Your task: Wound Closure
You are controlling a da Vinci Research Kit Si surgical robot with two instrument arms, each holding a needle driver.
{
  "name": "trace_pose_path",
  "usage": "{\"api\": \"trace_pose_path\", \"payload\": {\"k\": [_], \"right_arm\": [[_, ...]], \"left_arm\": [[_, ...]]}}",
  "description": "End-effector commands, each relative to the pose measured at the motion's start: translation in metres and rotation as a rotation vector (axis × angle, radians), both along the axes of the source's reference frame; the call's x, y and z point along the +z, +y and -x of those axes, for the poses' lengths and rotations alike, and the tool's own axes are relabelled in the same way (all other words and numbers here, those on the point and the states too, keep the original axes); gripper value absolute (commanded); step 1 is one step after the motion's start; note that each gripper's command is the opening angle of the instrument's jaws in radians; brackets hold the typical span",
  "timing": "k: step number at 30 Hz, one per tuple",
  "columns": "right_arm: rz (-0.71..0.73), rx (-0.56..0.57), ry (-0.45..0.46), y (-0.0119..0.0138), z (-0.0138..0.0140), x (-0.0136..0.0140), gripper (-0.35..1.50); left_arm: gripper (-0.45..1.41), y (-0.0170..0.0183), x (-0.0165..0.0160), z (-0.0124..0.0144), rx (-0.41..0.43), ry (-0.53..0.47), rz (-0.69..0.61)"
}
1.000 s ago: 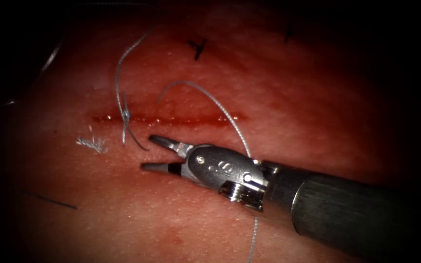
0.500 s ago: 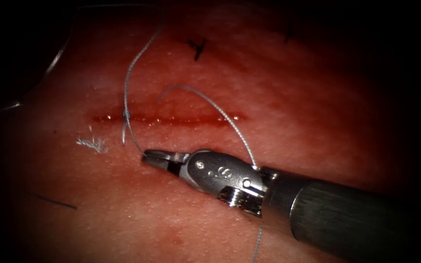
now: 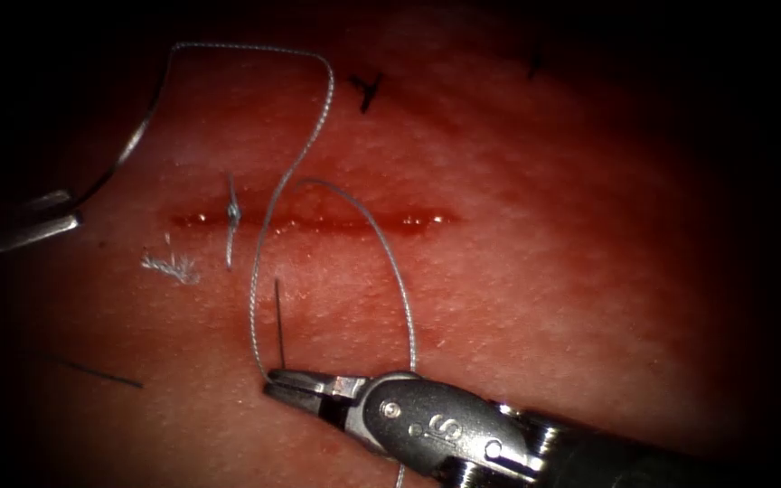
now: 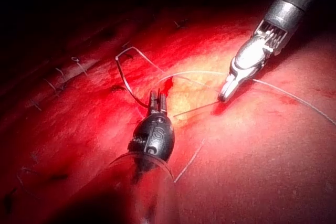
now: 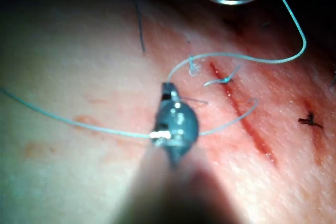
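Note:
The cut (image 3: 318,220) runs across the tissue (image 3: 544,271), with a tied knot (image 3: 232,214) near its left end. My right tool (image 3: 273,384) lies below the cut, jaws shut on the grey thread (image 3: 252,298); the same jaws (image 5: 166,86) appear in its wrist view. From there the thread climbs over the cut and arcs left to the curved needle (image 3: 133,145). My left tool (image 3: 72,206) is left of the cut, shut on the needle near the end away from the thread. The needle (image 4: 123,80) is clear of the tissue, above the left jaws (image 4: 156,98).
A second loop of thread (image 3: 390,262) arcs from the cut down behind the right tool. A frayed thread end (image 3: 169,267) lies below the knot. Dark stitches (image 3: 368,90) sit above the cut, and a dark strand (image 3: 92,370) lies at lower left.
The right tool's open jaws shut on the thread below the knot, then drew it down, away from the cut. The left tool with the needle came in from the left.

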State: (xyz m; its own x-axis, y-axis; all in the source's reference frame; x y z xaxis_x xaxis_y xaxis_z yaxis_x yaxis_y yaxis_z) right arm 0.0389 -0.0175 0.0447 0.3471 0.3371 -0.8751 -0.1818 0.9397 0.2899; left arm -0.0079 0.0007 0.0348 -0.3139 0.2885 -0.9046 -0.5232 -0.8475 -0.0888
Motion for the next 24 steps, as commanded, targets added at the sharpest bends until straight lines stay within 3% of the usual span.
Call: {"api": "trace_pose_path", "payload": {"k": [1, 6, 8, 9, 11, 12, 15, 24], "right_arm": [[0.007, -0.008, 0.004, -0.0010, 0.0000, -0.0009, -0.35], [0.010, -0.024, 0.010, -0.0041, 0.0021, -0.0042, -0.35], [0.027, -0.032, 0.006, -0.0037, 0.0022, -0.0045, -0.35], [0.026, -0.021, 0.008, -0.0032, 0.0021, -0.0043, -0.16], [0.035, 0.010, 0.010, -0.0017, 0.0017, -0.0035, 0.61], [0.034, 0.019, 0.005, -0.0010, 0.0015, -0.0030, 0.84], [0.050, 0.035, -0.020, 0.0012, 0.0006, -0.0012, 1.23], [0.051, 0.060, -0.054, 0.0054, -0.0004, 0.0036, 1.23]], "left_arm": [[-0.45, -0.0001, 0.0008, 0.0008, -0.004, -0.004, 0.003], [-0.45, -0.0010, 0.0020, 0.0019, -0.010, -0.011, 0.008], [-0.45, -0.0011, 0.0019, 0.0021, -0.004, -0.019, 0.009], [-0.45, -0.0011, 0.0018, 0.0021, -0.004, -0.019, 0.009], [-0.45, -0.0010, 0.0017, 0.0020, -0.004, -0.019, 0.008], [-0.45, -0.0010, 0.0017, 0.0020, -0.003, -0.020, 0.007], [-0.45, -0.0007, 0.0015, 0.0016, -0.009, -0.028, 0.010], [-0.45, 0.0006, 0.0002, -0.0012, -0.080, -0.052, 0.029]]}}
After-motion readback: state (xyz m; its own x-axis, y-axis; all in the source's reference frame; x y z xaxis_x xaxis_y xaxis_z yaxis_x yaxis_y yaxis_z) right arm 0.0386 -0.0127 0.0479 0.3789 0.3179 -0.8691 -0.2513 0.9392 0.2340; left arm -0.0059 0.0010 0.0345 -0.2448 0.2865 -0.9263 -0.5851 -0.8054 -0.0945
